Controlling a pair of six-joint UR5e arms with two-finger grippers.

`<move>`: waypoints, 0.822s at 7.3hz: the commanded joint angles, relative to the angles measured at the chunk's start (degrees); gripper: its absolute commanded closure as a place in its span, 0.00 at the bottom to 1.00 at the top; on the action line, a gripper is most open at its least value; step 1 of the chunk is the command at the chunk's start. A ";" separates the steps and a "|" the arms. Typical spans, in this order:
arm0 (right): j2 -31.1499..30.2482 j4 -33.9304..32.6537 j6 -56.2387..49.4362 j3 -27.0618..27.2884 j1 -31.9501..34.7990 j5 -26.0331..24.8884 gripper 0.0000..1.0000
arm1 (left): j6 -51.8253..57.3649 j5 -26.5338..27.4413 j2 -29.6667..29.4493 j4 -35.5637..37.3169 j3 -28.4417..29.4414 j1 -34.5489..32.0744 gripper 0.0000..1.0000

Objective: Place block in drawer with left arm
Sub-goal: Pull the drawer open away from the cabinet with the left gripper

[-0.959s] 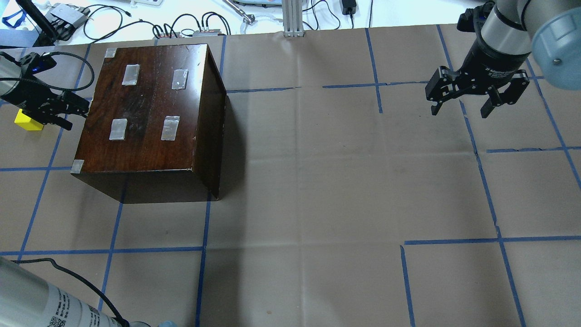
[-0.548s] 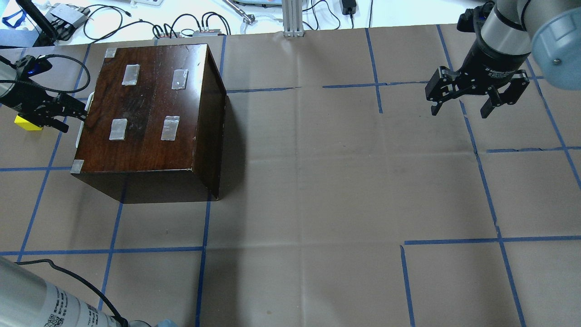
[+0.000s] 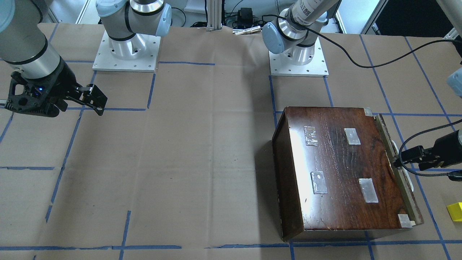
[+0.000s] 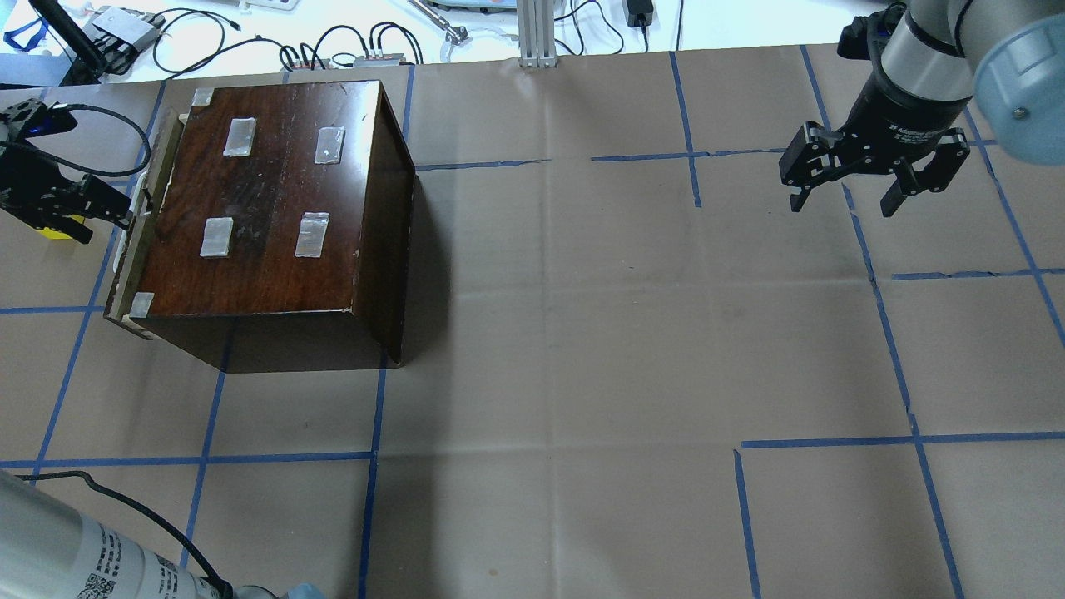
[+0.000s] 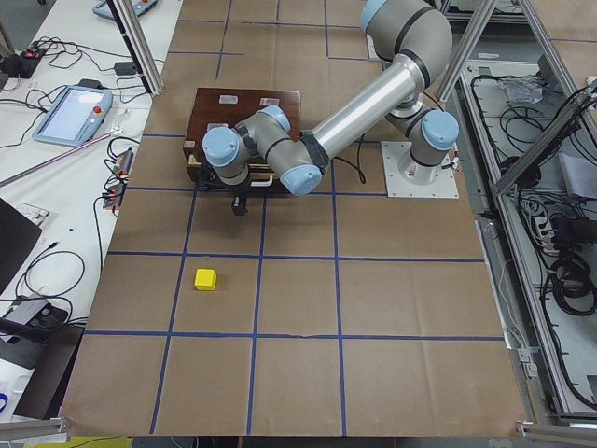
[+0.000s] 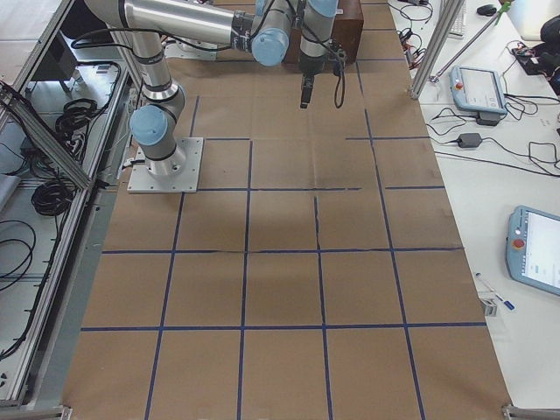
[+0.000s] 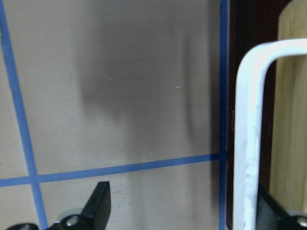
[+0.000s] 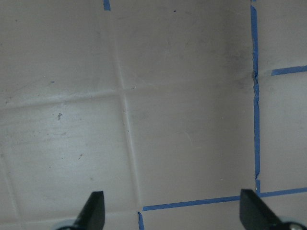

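The yellow block (image 3: 455,211) lies on the paper beside the box; in the overhead view only a sliver of it (image 4: 56,233) shows under my left gripper. It is plain in the exterior left view (image 5: 205,278). The dark-brown box (image 4: 274,200) has its drawer (image 4: 133,249) pulled out a little on its left side. My left gripper (image 4: 108,212) is open at the drawer's white handle (image 7: 249,143), with one finger (image 7: 271,211) behind the handle and the other (image 7: 100,203) outside it. My right gripper (image 4: 844,200) is open and empty, far to the right above bare paper.
Brown paper with blue tape lines (image 4: 374,457) covers the table. Cables and small devices (image 4: 349,50) lie along the far edge behind the box. A loose black cable (image 3: 429,131) loops to the left wrist.
My left gripper has moved left, away from the box, and the drawer has slid out a little with it. The gripper now hides more of the block. The right arm has not moved.
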 commanded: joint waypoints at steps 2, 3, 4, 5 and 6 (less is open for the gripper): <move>-0.03 0.00 -0.04 0.00 0.00 0.00 0.00 | 3.07 3.31 -0.12 0.03 0.91 1.75 0.02; 0.06 0.00 -0.04 0.00 0.00 0.00 0.00 | 4.55 3.49 -0.12 0.03 1.18 2.01 0.02; 0.06 0.00 -0.04 0.00 0.00 0.00 0.00 | 5.00 4.45 -0.21 0.03 1.35 2.80 0.02; -0.02 0.00 -0.04 -0.09 0.00 0.00 0.00 | 5.09 4.72 -0.30 0.03 1.44 3.41 0.02; -0.03 0.00 -0.04 0.00 0.00 0.00 0.00 | 6.14 4.81 -0.30 0.03 1.44 3.68 0.02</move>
